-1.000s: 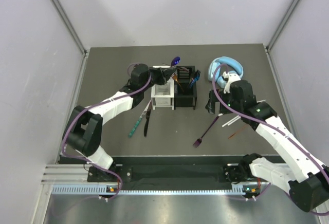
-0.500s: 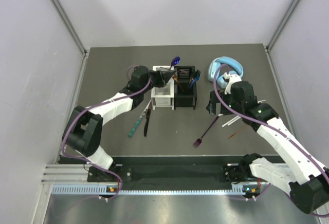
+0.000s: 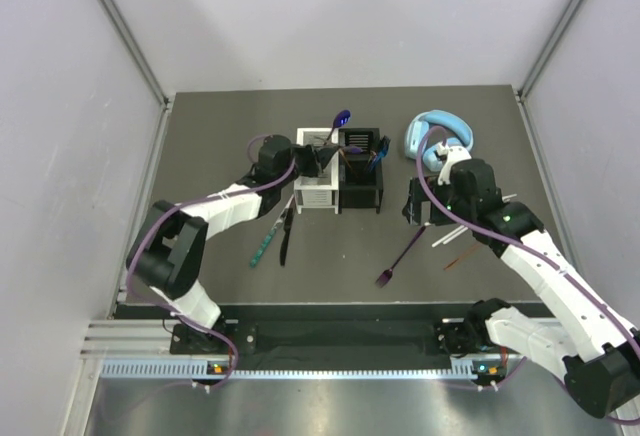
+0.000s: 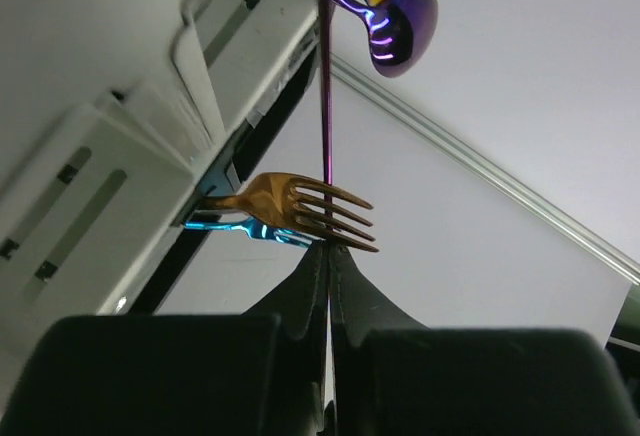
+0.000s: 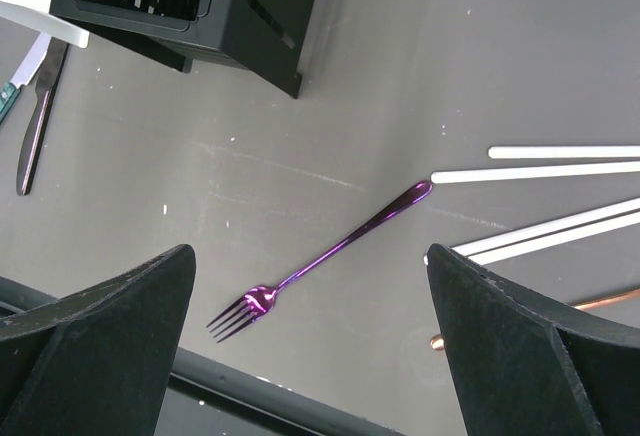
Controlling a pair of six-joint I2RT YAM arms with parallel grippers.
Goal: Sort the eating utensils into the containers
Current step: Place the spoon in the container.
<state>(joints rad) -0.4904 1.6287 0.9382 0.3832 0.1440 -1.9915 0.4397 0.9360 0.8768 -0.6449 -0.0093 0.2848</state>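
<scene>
My left gripper (image 3: pixel 322 155) hovers over the back of the white container (image 3: pixel 316 192), shut on the thin handle of a purple utensil (image 4: pixel 324 106). A purple spoon (image 3: pixel 342 116) (image 4: pixel 400 28) sticks up beside it. A copper fork (image 4: pixel 305 208) leans out of the black container (image 3: pixel 361 182). My right gripper (image 3: pixel 421 202) (image 5: pixel 308 252) is open and empty above a purple fork (image 5: pixel 320 261) lying flat on the table. White sticks (image 5: pixel 540 171) and a brown stick (image 3: pixel 458 259) lie to its right. A green-handled knife (image 3: pixel 264 243) lies left of the containers.
A dark knife (image 3: pixel 286 232) lies next to the green-handled one. Light-blue headphones (image 3: pixel 436 136) rest at the back right, behind my right gripper. Grey walls close in the dark table on three sides.
My left gripper has shifted slightly nearer over the white container, still holding the utensil. The right arm has stayed put.
</scene>
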